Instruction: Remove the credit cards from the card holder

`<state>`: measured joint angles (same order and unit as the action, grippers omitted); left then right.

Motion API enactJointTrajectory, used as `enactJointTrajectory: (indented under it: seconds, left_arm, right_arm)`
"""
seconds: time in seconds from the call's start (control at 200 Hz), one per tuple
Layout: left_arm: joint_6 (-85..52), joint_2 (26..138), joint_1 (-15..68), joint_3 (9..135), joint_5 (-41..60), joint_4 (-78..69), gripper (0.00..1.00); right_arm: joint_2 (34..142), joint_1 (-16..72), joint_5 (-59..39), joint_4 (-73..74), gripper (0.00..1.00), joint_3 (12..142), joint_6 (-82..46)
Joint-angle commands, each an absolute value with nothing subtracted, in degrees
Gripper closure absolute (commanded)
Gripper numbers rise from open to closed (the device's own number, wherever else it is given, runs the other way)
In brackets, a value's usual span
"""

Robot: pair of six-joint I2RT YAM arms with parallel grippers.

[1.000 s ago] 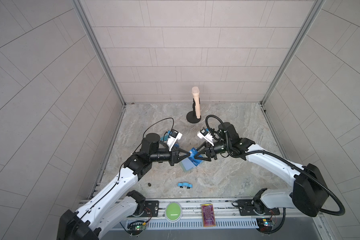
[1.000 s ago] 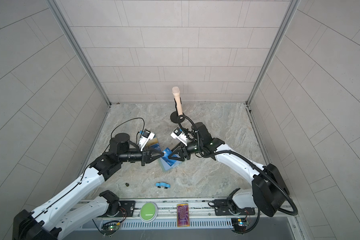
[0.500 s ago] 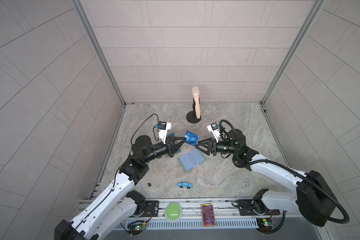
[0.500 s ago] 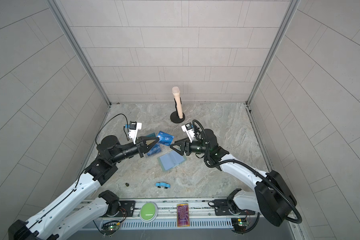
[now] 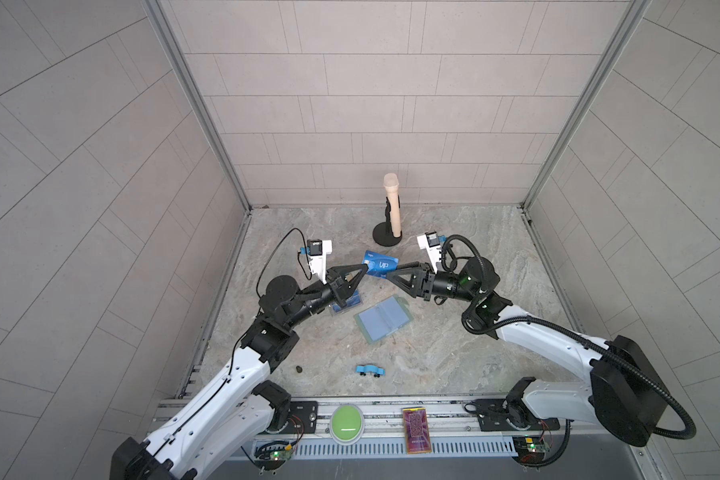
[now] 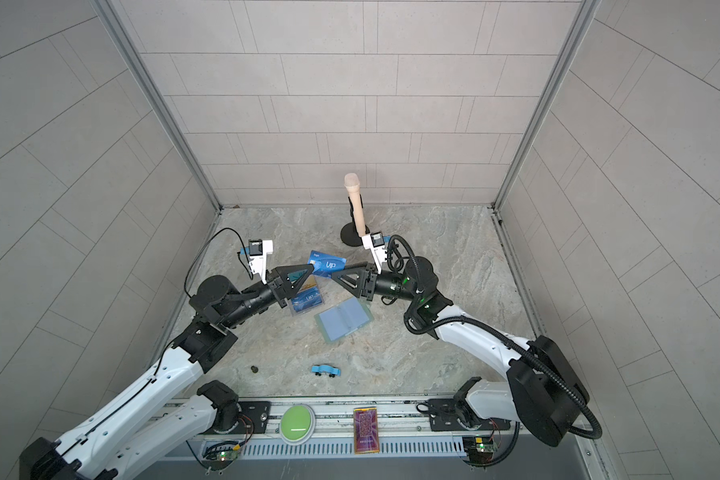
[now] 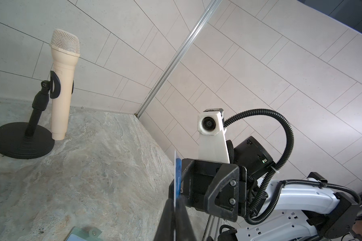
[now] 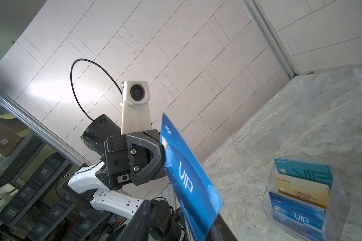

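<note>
Between the two sets of fingertips, held clear of the table: one blue card (image 5: 381, 264).

- The left gripper (image 5: 359, 271) is clamped on one short end of it.
- The right gripper (image 5: 391, 271) straddles the opposite end with its fingers apart. In its wrist view one finger lies against the card face and the other stands off, so I read this as no pinch yet.

Below both sets of fingertips, touched by neither, the card holder (image 5: 384, 319) lies open on the table. Its pale blue pages face up. I cannot tell whether any credit cards sit in those sleeves.

Under the left fingers stands a clear acrylic stand (image 8: 335, 221) with three tiers, all filled.

Progress, my judgement:
- One card is out and looks to be mid-handover between the arms.
- It has yet to be set down.
- The holder is not confirmed empty, so I count the job as unfinished.

Writing:
- **Held card:** "logo" at the end by the left fingers and a large "VIP" mid-face. A small line toward the right fingers is unreadable.
- **Teal card (image 8: 303, 171):** "VIP", plus small text too fine to read.
- **Gold card (image 8: 301, 189):** "VIP" and a "NO" number line.
- **Front blue card (image 8: 297, 217):** "logo" and "VIP".
</note>
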<state>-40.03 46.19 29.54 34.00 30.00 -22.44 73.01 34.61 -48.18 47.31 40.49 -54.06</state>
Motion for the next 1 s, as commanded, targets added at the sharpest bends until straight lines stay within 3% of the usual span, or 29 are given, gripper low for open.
enactJointTrajectory:
  seconds: [0.0, 0.15, 0.425, 0.601, 0.771, 0.996]
  left_arm:
    - [-41.46, 45.97, 29.59, 33.26, 29.36, -26.67, 1.0]
    - [-42.13, 45.97, 29.55, 33.31, 29.4, -27.51, 1.0]
    - [-43.12, 45.44, 29.62, 32.44, 29.97, -28.16, 0.91]
    - [-41.99, 45.05, 29.53, 32.48, 30.47, -26.34, 0.58]
    - [-35.12, 43.36, 29.18, 35.66, 31.83, -14.63, 0.32]
    - [-15.67, 43.26, 25.23, 49.09, 30.99, 19.68, 0.22]
  right_arm:
    - [73.87, 35.42, -49.0, 52.43, 0.63, 41.31, -56.66]
    - [74.27, 35.77, -49.04, 53.23, 0.76, 41.13, -56.69]
    - [73.8, 35.77, -48.55, 54.0, 0.93, 40.96, -56.57]
    - [73.3, 35.73, -48.6, 54.03, 0.98, 40.19, -55.84]
    - [71.33, 35.2, -49.37, 50.02, 0.98, 38.62, -49.86]
    - [64.84, 34.13, -50.08, 16.94, 1.0, 43.1, -28.4]
